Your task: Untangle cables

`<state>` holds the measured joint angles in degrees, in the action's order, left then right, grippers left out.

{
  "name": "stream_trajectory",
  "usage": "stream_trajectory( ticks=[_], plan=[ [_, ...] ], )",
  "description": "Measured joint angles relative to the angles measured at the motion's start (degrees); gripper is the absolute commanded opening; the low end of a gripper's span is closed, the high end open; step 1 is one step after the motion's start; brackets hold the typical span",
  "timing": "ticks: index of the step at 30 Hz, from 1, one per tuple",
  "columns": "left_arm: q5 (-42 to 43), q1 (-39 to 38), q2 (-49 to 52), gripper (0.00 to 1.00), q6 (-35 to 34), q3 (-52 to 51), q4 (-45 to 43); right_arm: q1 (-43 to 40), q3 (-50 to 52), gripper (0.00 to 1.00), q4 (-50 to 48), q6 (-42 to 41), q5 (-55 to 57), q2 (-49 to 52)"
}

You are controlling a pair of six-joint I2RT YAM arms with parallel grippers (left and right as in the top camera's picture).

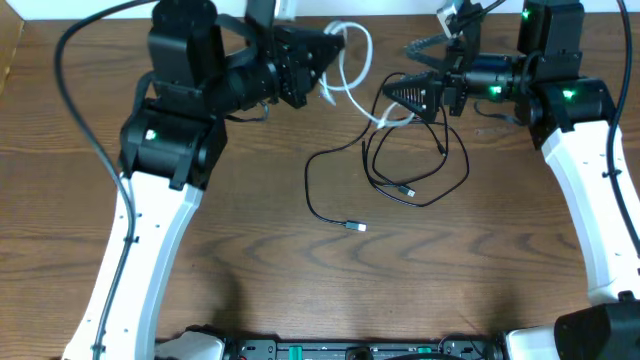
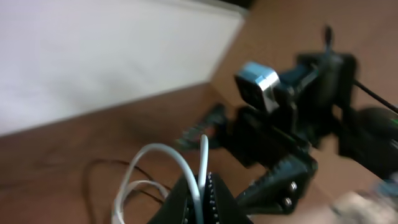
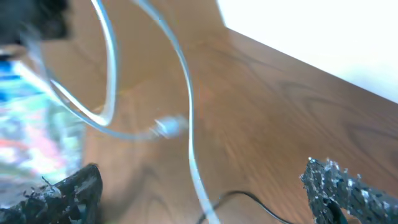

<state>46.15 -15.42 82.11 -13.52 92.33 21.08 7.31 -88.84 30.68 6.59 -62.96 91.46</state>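
Observation:
The white cable [image 1: 364, 52] is lifted off the table at the back middle. My left gripper [image 1: 333, 52] is shut on it, and the left wrist view shows the fingers [image 2: 203, 190] pinching two white strands [image 2: 155, 151]. My right gripper [image 1: 397, 72] is open just right of the white loop. In the right wrist view the white cable [image 3: 188, 124] and its plug hang between the spread fingers [image 3: 208, 193] without touching them. The black cable [image 1: 308, 185] lies in loose loops on the table below the right gripper, with its plugs free; a bit of it shows in the right wrist view [image 3: 249, 198].
The brown wooden table [image 1: 230, 250] carries the black cable. A white wall [image 2: 93, 56] runs along the back edge. The right arm and its camera [image 2: 258, 87] show close in front of the left gripper. Thick black arm wires hang at the left [image 1: 75, 90] and far right.

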Motion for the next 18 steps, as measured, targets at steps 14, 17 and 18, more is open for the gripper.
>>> stream_trajectory(
  ticks=[14, 17, 18],
  plan=[
    [21.14, -1.77, 4.90, 0.08, -0.26, -0.02, 5.79, 1.51, 0.02, 0.82, -4.04, 0.44, -5.60, 0.17],
    [22.21, -3.72, 4.90, 0.08, -0.26, -0.02, 5.64, 2.82, 0.00, 0.58, -4.28, 0.37, -5.42, 0.72],
    [22.53, -4.28, 4.90, 0.08, -0.26, 0.00, 5.53, 3.02, 0.00, 0.47, -4.33, 0.33, -5.16, 0.87]
  ],
)
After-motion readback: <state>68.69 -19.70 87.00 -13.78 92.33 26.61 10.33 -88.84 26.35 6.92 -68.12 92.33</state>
